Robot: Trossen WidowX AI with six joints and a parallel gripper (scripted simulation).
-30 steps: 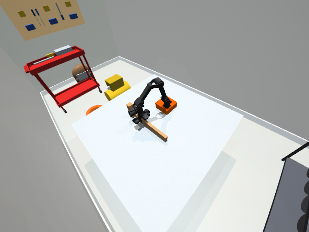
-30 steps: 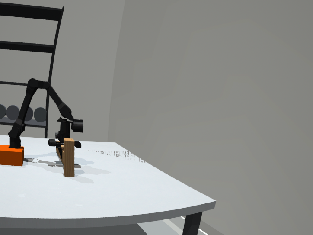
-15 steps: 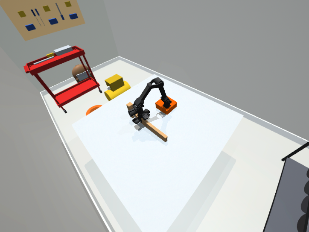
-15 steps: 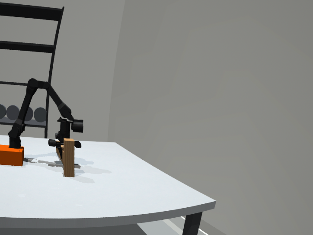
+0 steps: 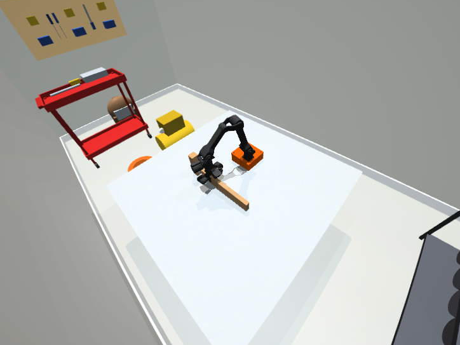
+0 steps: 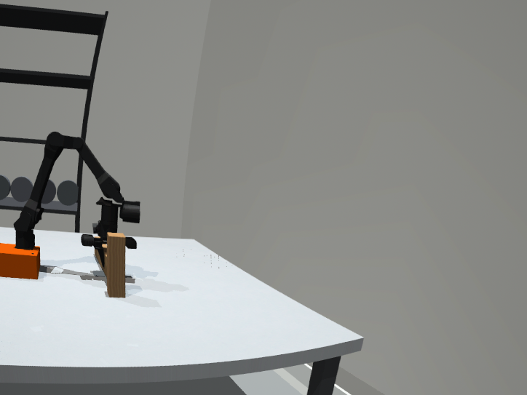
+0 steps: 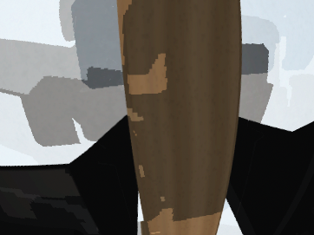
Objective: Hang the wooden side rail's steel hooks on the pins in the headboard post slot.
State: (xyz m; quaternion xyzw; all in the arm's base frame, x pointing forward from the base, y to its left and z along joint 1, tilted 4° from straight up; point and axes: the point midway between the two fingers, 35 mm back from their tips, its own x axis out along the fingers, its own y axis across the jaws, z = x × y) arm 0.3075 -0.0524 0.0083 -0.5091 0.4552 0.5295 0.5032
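Observation:
The wooden side rail [image 5: 230, 194] [image 7: 186, 92] runs from the gripper toward the front right in the top view, its far end low at the table. My gripper [image 5: 209, 175] [image 7: 164, 119] is shut on the rail near its post end, with a finger on each side. The headboard post [image 5: 192, 156] [image 6: 116, 265] stands upright on the table, close beside the gripper. In the exterior view the post hides most of the rail and part of the gripper. The hooks, the slot and its pins are hidden, so I cannot tell whether the hooks sit on the pins.
The orange base [image 5: 247, 156] [image 6: 20, 260] of the arm stands on the white table [image 5: 245, 268] [image 6: 197, 324], on the side of the rail away from the top camera. A red cart [image 5: 115, 131], a yellow machine [image 5: 174, 128] and a dark rack [image 6: 48, 76] stand beyond the table.

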